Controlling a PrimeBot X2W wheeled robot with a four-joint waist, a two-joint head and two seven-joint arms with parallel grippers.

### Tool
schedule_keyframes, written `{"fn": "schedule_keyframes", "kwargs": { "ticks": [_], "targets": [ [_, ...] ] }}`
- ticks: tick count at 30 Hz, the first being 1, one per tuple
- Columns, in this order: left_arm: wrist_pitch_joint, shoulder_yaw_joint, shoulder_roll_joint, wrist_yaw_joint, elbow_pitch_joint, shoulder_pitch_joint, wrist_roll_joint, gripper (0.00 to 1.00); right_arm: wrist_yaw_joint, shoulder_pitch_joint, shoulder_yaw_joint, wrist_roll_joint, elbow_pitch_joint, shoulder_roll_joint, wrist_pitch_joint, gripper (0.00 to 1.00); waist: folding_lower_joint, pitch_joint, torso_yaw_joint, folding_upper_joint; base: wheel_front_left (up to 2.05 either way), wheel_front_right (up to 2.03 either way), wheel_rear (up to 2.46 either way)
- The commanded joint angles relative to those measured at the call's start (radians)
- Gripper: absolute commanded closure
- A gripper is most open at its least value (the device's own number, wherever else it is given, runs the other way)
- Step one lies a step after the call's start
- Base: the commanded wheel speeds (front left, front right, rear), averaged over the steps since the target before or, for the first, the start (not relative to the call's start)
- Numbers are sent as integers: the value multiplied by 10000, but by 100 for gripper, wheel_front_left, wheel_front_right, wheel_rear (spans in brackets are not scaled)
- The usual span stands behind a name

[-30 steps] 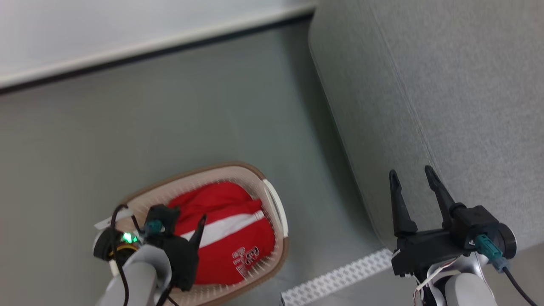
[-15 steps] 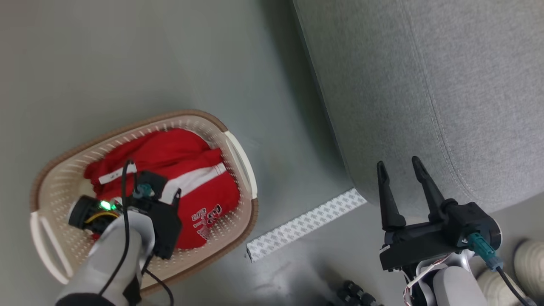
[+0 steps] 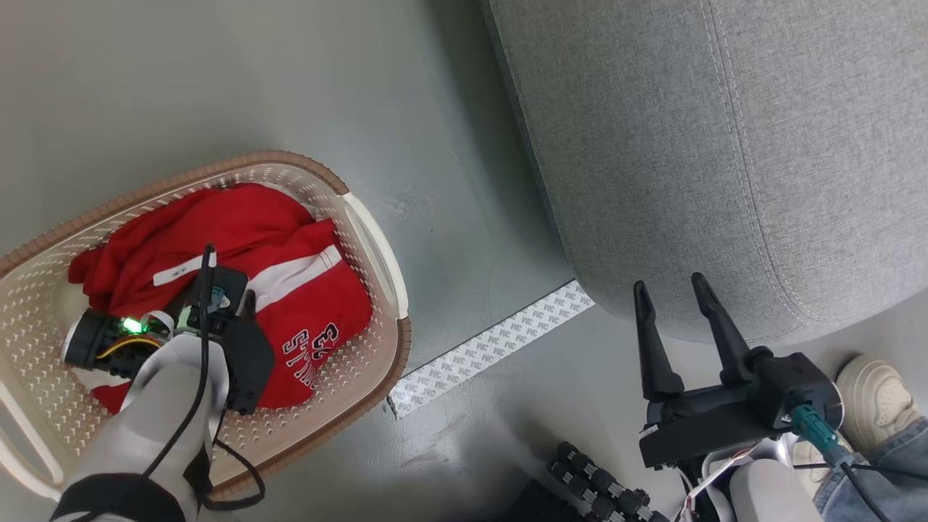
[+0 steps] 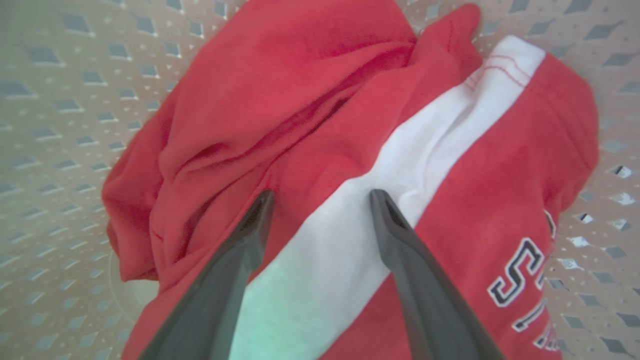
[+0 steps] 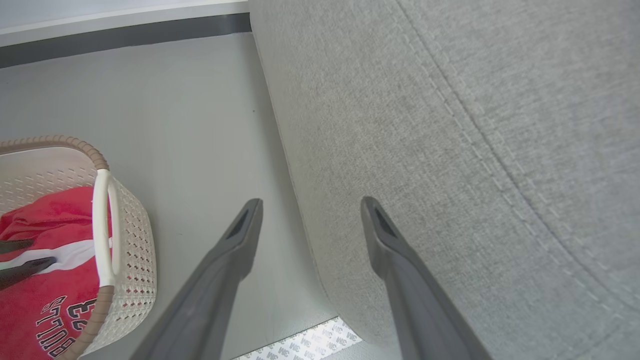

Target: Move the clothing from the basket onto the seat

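The clothing point(image 3: 246, 225) lies bunched up inside the basket point(image 3: 341, 373), which stands on the floor point(image 3: 217, 72) a little way from the seat point(image 3: 725, 145). The left gripper point(image 4: 322, 195) points down into the basket. Its two fingers are spread wide on either side of the shirt's white stripe, and nothing is pinched between them. I think it is held wide so it can take a good fold of cloth when it closes. I cannot tell if the tips touch the shirt yet.

The right gripper point(image 3: 668, 283) hangs by the front edge of the seat with its fingers apart, holding nothing. I guess it waits there to stay out of the way.

Now I count. There is one shirt and one basket with two white handles. There is one big grey seat. There are two grippers with two fingers each. One strip of tape point(image 3: 493, 351) is stuck on the floor, and two pale shoes point(image 3: 873, 391) of a person show nearby.
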Motion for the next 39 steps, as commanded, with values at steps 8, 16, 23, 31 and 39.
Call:
{"fn": "schedule_keyframes", "kwargs": {
  "ticks": [8, 16, 23, 31, 39],
  "targets": [
    [-1, -72, 243, 128, 312, -350, -154, 100, 4, -103, 244, 274, 243, 29, -170, 0, 0, 79, -77, -2, 0, 0, 0],
    [-575, 309, 290, 0, 360, -75, -728, 100, 4, -442, 476, 506, 621, 28, -257, 0, 0, -262, -112, -2, 0, 0, 0],
    [-1317, 762, -180, -171, -364, 717, -1427, 100, 4, -696, 301, 511, 1097, 22, -330, 0, 0, -1327, 509, -2, 0, 0, 0],
    [-1379, 831, -550, -409, -2559, 2280, -1787, 100, 4, -591, 54, 144, 1531, 16, -202, 0, 0, -3193, 1570, -2, 0, 0, 0],
    [-1383, 567, -762, -510, -4210, 3523, -2263, 100, 3, 190, -523, -373, 1641, 7, 241, 0, 0, -5389, 2602, -2, 0, 0, 0]
  ]
}}
